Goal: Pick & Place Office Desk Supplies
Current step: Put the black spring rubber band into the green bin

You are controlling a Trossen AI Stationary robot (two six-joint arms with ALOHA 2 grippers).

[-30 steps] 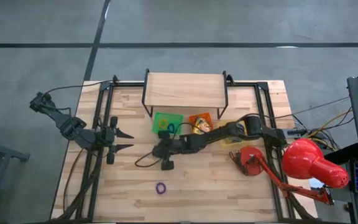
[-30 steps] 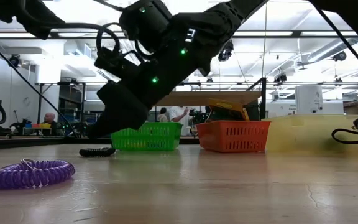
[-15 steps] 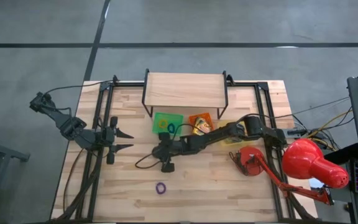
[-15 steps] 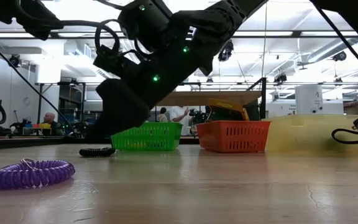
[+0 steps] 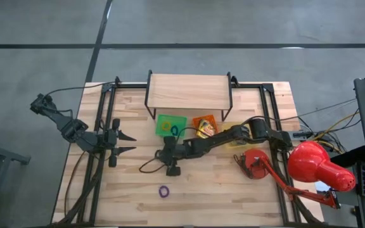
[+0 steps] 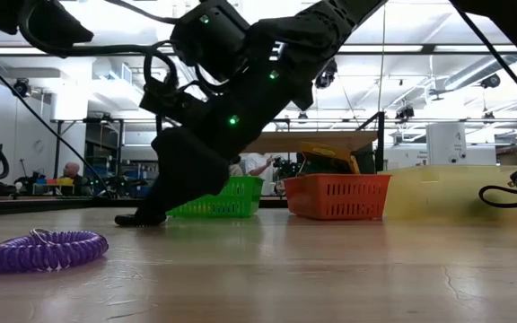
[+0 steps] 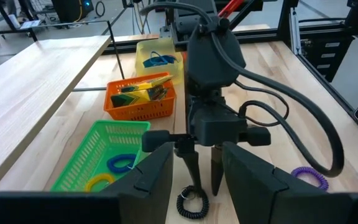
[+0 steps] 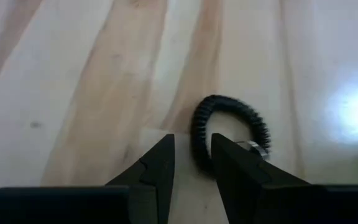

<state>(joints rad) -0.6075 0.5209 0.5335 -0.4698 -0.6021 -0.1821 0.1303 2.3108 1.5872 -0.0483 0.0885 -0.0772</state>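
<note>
Right end effector is lowered to the bench in front of the green tray, fingers parted and straddling one side of a black coiled band. No grip is made yet; the band lies flat on the wood, touching or just beside the fingertips. Left end effector is parked open at the left edge of the bench, well apart from the work.

Risks, as judged:
- Only one edge of the coil sits between the fingers, so a close could pinch the rim and let it spring out or roll away.
- Fingertips are at the wood, so further descent could jam them and push the band sideways.
- The coil is springy, so it could stretch or snag on a finger at release over a tray.

A purple coiled band lies alone nearer the front edge, still to be picked. Blue and yellow bands are seen in the green tray; printed boxes sit in the orange tray; a pair of blue sunglasses lies in the yellow tray.

Surface: pale wood planks, smooth, black frame rails, a raised wooden shelf at the back, a red desk lamp at the right. Room: open workshop, ceiling lights, people far behind.
</note>
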